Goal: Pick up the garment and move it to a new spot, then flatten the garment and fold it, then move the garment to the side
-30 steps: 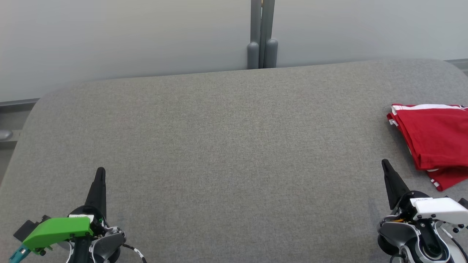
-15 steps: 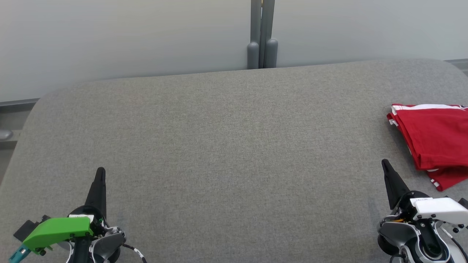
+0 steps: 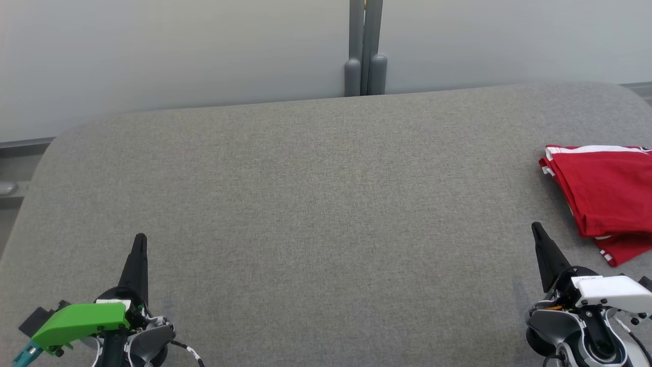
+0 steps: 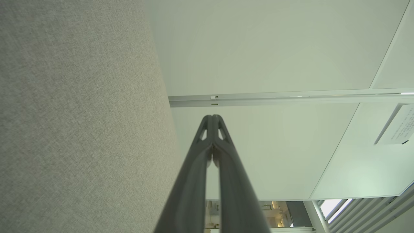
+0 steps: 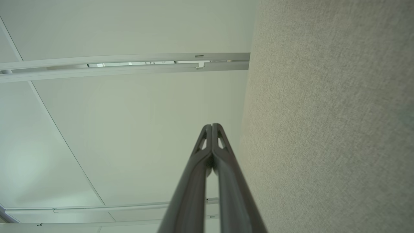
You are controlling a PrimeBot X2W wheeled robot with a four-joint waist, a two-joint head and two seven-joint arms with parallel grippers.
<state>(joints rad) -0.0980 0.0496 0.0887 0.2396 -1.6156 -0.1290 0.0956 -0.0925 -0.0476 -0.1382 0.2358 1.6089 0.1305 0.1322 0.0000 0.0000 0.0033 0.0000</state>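
The garment (image 3: 606,193), lying at the bench's right edge, is bright red with white stripes along its hems. The bench (image 3: 326,204) itself is a plain, finely flecked mid-grey weave. The left gripper (image 3: 140,237) is black with a lime-green cover (image 3: 76,321) behind it, the right gripper (image 3: 535,225) black with a white cover (image 3: 611,288); the wall (image 3: 153,51) is pale grey-white, its post (image 3: 365,46) darker grey.

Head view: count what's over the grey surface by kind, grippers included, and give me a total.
Garment, red, folded, at the right edge: 1
Grippers, both shut and holding nothing: 2, the left gripper and the right gripper
Total: 3
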